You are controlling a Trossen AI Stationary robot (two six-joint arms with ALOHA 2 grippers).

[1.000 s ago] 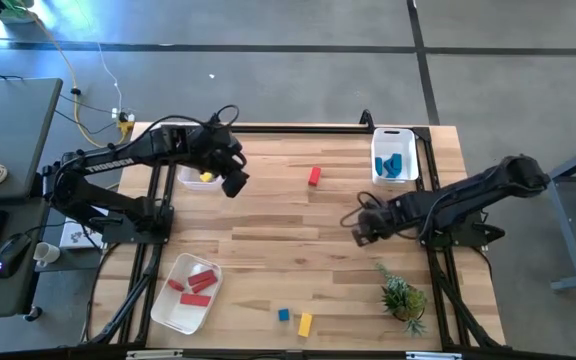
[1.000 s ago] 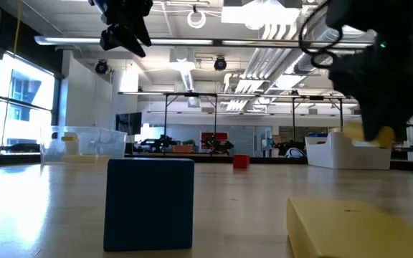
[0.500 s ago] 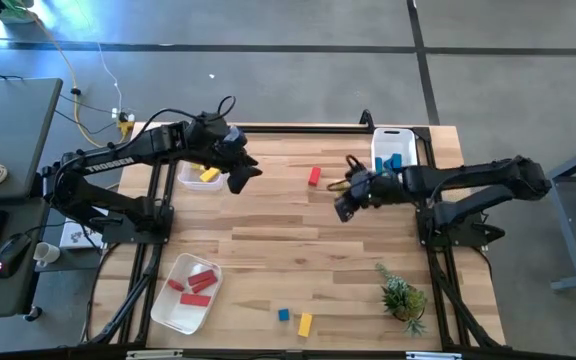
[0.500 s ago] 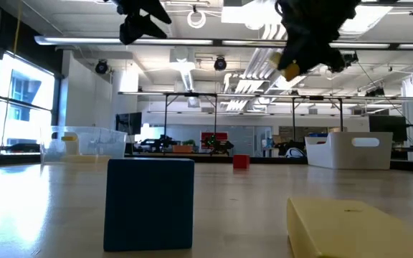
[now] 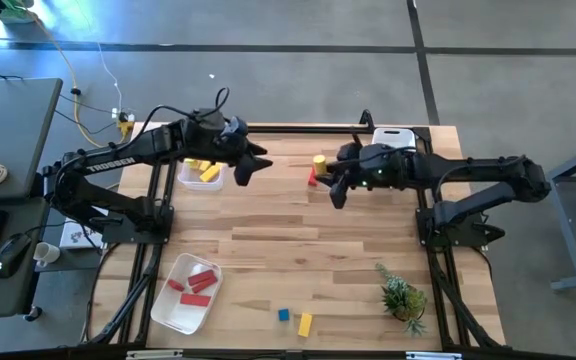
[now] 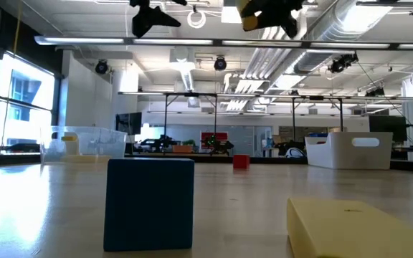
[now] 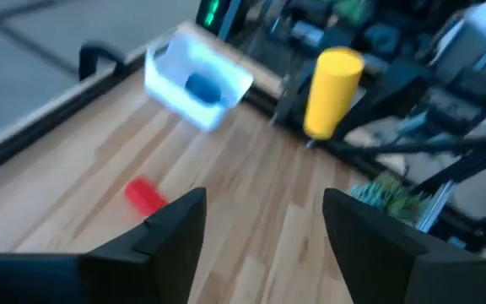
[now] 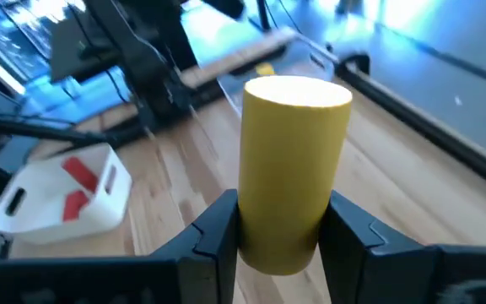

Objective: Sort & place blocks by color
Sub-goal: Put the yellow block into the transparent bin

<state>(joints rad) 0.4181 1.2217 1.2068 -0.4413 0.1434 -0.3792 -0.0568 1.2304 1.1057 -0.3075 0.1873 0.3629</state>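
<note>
My right gripper [image 5: 324,172] is over the table's far middle, high above the wood, and is shut on a yellow cylinder block [image 8: 294,169]. My left gripper [image 5: 256,165] hangs open a little to its left, level with it and touching nothing; in the left wrist view the cylinder [image 7: 332,80] stands ahead of its spread fingers. A red block [image 5: 312,179] lies flat on the table under the right gripper. A blue cube [image 5: 283,315] and a yellow bar [image 5: 305,324] rest near the near edge. My right gripper pinches the yellow cylinder's lower half [image 8: 281,241] between its two fingers [image 8: 218,236], one on each side of the round wall. The upper half sticks out past the fingertips, with its flat end [image 8: 298,91] free. The cylinder is lifted clear of the table.
A white bin with yellow blocks [image 5: 200,173] stands at the far left. A white bin with blue blocks [image 5: 392,140] is at the far right, partly under the right arm. A white tray of red blocks [image 5: 188,290] lies near left, and a small plant [image 5: 403,296] near right.
My right gripper has risen and swung from the table's right middle toward the far edge and the left, carrying the yellow cylinder over the red block. My left gripper has risen and moved right from over the yellow bin toward the table's middle, staying open.
</note>
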